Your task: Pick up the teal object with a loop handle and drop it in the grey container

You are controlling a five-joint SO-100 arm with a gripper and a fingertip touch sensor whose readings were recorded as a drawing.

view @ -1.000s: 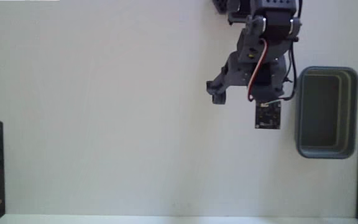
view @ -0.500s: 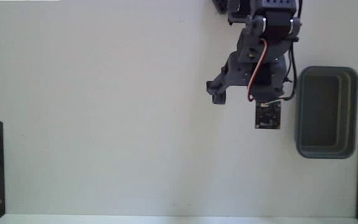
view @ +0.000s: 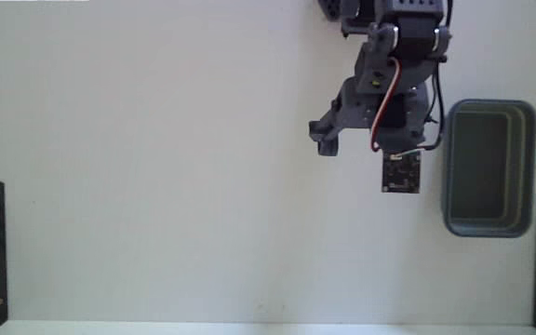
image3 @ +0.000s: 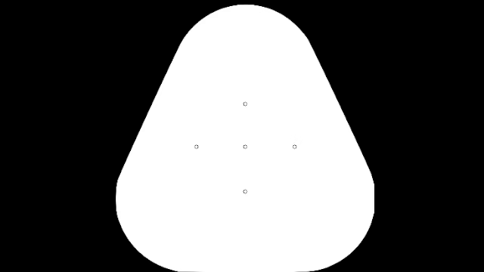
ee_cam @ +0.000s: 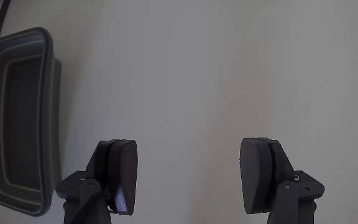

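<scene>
jaws spread wide, nothing between them | fingers (ee_cam: 122, 174) above bare white worktop (ee_cam: 229, 74) | grey container (ee_cam: 17, 118) just left in wrist view, its interior bare | teal object nowhere seen in either view

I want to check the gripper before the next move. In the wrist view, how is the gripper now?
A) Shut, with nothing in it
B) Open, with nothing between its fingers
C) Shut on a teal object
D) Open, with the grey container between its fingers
B: in the wrist view the gripper stands wide open over bare table, with the grey container off to the left.
</scene>
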